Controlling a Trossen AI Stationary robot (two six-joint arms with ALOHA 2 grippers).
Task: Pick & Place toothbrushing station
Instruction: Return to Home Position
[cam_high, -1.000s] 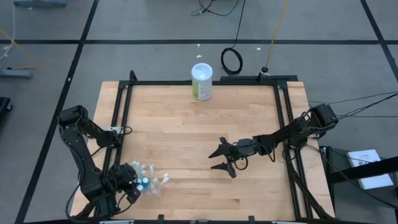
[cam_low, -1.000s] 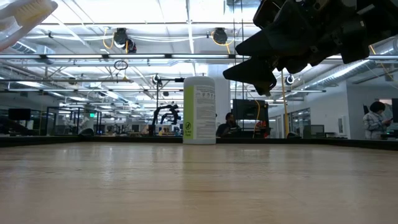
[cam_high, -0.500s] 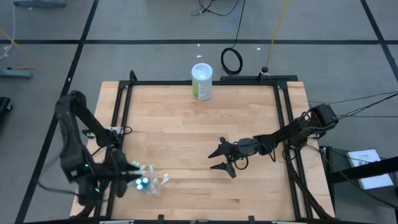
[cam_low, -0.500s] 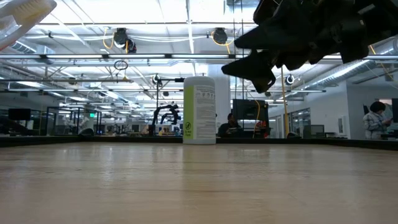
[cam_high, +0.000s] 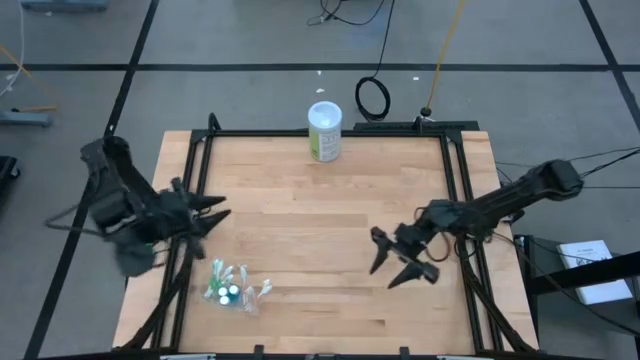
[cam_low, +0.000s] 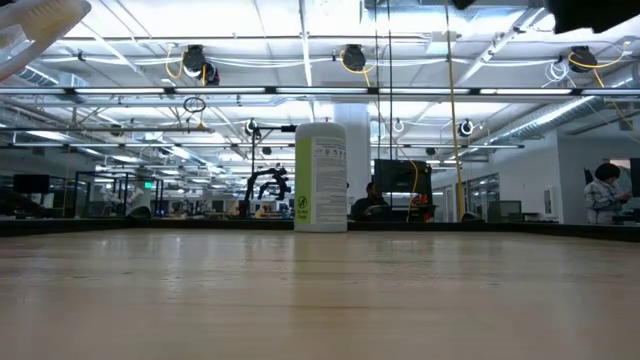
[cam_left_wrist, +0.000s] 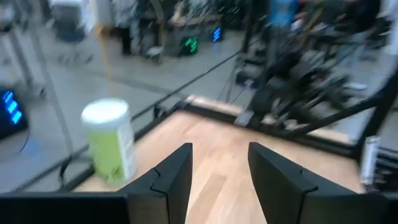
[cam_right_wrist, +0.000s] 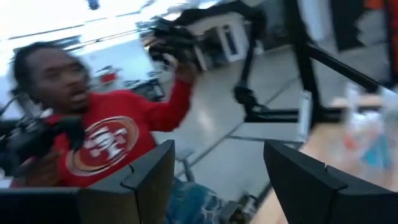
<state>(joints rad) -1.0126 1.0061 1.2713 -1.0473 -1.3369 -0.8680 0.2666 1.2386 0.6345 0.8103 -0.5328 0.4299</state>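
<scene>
The toothbrushing station (cam_high: 233, 290), a clear cup with teal tubes and white toothbrushes, sits on the wooden table (cam_high: 320, 220) near its near left corner. It shows blurred in the right wrist view (cam_right_wrist: 367, 134), and a white brush head (cam_low: 40, 25) shows close up in the low view. My left gripper (cam_high: 213, 212) is open and empty above the table's left edge, farther back than the station; its fingers stand apart in the left wrist view (cam_left_wrist: 217, 158). My right gripper (cam_high: 397, 270) is open and empty at the table's right middle, as the right wrist view (cam_right_wrist: 217, 155) also shows.
A tall white-and-green canister (cam_high: 324, 130) stands at the middle of the table's far edge; it shows in the low view (cam_low: 320, 177) and the left wrist view (cam_left_wrist: 112, 149). A black frame (cam_high: 300, 135) rims the table. A person in a red shirt (cam_right_wrist: 106, 143) is beyond the table.
My left gripper has drawn away from the station and gone toward the table's far edge along the left side, turning to face the table's right. The station has stayed in place. My right gripper has gone toward the right and near edges and out of the low view.
</scene>
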